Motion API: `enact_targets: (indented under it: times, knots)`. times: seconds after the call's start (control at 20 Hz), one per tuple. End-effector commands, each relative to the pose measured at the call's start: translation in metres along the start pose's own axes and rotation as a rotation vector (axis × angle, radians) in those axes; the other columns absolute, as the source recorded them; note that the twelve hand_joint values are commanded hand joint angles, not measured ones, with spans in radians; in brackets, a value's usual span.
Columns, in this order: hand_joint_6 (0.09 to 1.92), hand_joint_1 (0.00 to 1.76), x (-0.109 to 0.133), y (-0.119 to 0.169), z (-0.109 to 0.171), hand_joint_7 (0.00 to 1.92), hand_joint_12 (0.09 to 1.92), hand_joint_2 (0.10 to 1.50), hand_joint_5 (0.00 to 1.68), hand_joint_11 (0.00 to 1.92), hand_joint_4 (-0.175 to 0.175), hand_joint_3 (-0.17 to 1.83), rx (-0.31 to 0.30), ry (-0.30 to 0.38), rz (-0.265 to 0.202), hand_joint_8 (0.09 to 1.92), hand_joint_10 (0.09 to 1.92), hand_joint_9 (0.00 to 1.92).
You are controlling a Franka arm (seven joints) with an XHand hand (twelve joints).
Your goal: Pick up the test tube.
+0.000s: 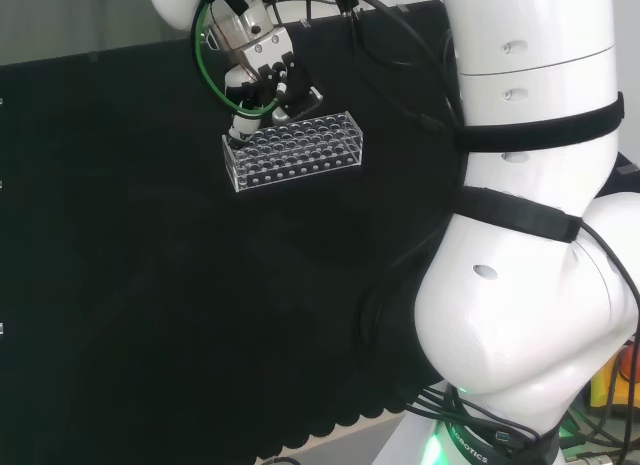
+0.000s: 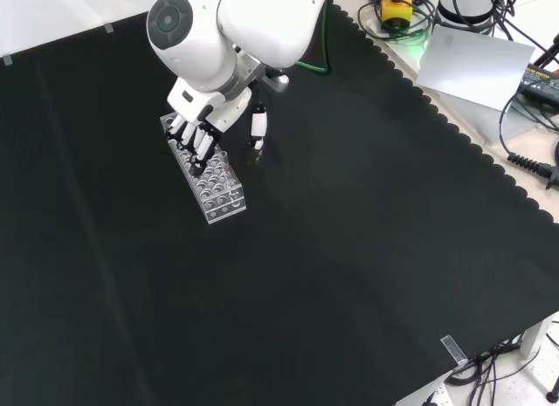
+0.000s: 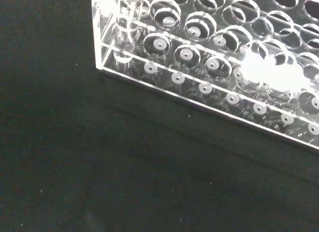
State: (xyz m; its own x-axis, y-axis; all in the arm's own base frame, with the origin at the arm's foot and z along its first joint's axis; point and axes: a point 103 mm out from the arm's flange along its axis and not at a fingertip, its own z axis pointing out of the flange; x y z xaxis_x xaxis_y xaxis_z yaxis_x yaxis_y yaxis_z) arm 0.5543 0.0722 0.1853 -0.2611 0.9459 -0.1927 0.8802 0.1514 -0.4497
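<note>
A clear plastic rack (image 1: 300, 157) with several rows of holes stands on the black cloth. In the wrist view a clear test tube (image 3: 124, 35) stands upright in a corner hole of the rack (image 3: 209, 92). The black and white hand (image 1: 262, 73) hangs over the rack's left end in the head view, fingers pointing down at it. In the front view the hand (image 2: 197, 131) is above the far end of the rack (image 2: 220, 195), fingers nearly straight over the holes, thumb (image 2: 258, 129) spread apart to the right. Nothing sits between fingers and thumb.
The arm's white links (image 1: 530, 235) fill the right of the head view. Cables, a grey sheet (image 2: 472, 64) and a red-yellow button box (image 2: 397, 6) lie beyond the cloth's scalloped edge in the front view. Black cloth (image 2: 349, 275) stretches around the rack.
</note>
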Motion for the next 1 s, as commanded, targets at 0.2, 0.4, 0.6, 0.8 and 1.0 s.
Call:
enact_targets:
  times: [0.2, 0.4, 0.6, 0.8, 1.0]
  knots:
    - [0.1, 0.72, -0.001, 0.008, -0.004, 0.81, 1.49, 0.85, 0.55, 0.0, -0.086, 0.31, -0.008, 0.003, 0.019, 0.93, 0.82, 0.5]
    - [0.15, 0.73, -0.001, 0.017, -0.008, 0.88, 1.52, 0.82, 0.58, 0.0, -0.092, 0.38, -0.012, 0.014, 0.018, 0.92, 0.79, 0.58]
    - [0.41, 0.76, 0.003, 0.019, -0.009, 1.06, 1.52, 0.78, 0.61, 0.05, -0.108, 0.46, -0.04, 0.021, 0.019, 0.87, 0.73, 0.73]
    - [0.68, 0.82, 0.004, 0.019, -0.009, 1.31, 1.48, 0.75, 0.73, 0.19, -0.143, 0.51, -0.062, 0.033, 0.016, 0.82, 0.66, 0.95]
    - [0.73, 0.87, 0.006, 0.02, -0.008, 1.41, 1.46, 0.73, 0.82, 0.27, -0.161, 0.54, -0.072, 0.062, 0.011, 0.79, 0.63, 1.06]
